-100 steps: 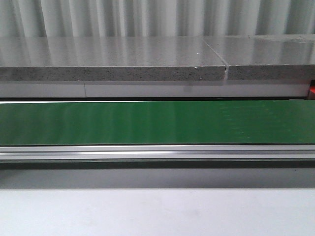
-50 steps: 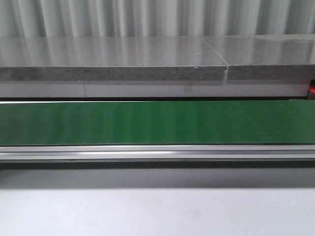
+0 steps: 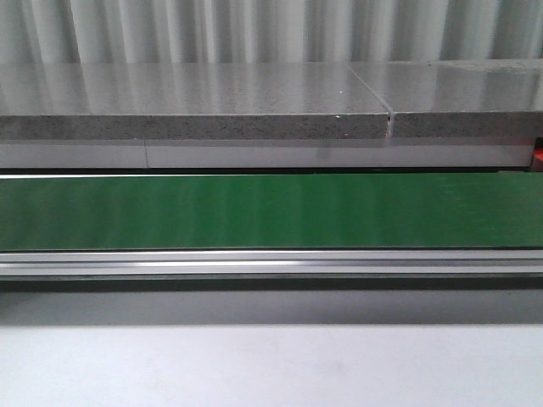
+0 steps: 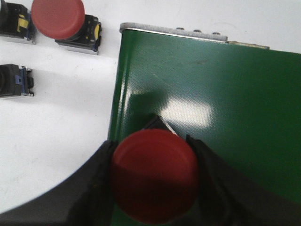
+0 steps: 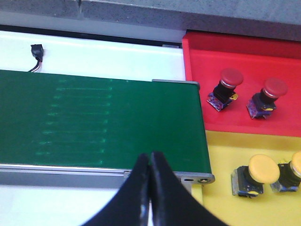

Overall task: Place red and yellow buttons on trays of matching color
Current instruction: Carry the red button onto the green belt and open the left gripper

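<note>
Corrugated metal sheeting backs the scene in the front view, with a speckled grey stone ledge below it and a green conveyor belt running left to right in an aluminium frame; neither arm shows there.

At one end of the belt sit a red tray holding two red buttons and, just beside it, a yellow tray holding two yellow buttons. A small black connector with wires lies on the white table beyond the belt.

The left gripper is clamped on a red button above the belt's end. On the white table nearby stand a second red button and two dark button bodies.

The right gripper hangs over the belt's near edge, fingers pressed together, holding nothing.

No writing is legible.
</note>
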You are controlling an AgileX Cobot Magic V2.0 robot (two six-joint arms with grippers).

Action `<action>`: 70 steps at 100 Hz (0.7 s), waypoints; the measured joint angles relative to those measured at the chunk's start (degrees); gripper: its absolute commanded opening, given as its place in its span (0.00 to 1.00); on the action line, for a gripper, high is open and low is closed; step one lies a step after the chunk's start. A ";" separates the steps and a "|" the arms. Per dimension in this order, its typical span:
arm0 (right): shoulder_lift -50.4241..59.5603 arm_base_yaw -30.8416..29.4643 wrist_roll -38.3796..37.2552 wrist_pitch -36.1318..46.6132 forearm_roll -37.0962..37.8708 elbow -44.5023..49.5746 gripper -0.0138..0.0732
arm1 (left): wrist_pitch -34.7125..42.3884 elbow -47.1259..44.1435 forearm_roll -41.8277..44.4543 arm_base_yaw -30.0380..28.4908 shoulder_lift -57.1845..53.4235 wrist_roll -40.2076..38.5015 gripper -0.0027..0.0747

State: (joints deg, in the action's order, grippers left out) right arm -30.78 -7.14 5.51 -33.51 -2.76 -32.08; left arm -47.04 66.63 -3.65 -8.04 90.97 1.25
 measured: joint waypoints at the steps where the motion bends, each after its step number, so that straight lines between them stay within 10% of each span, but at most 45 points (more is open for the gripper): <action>1: 0.00 0.00 0.00 0.00 0.00 0.00 0.08 | 0.00 0.00 0.00 0.00 0.00 0.00 0.42; 21: 0.00 0.00 0.00 0.00 0.00 0.00 0.08 | 0.00 0.00 -0.27 0.00 0.00 0.00 0.92; 70: 0.00 0.00 0.00 0.00 0.00 0.00 0.08 | -1.27 2.62 -1.20 4.36 -4.88 1.32 0.90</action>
State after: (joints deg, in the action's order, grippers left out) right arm -30.78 -7.14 5.51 -33.51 -2.76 -32.08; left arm -48.31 69.25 -4.86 -3.68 86.09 2.58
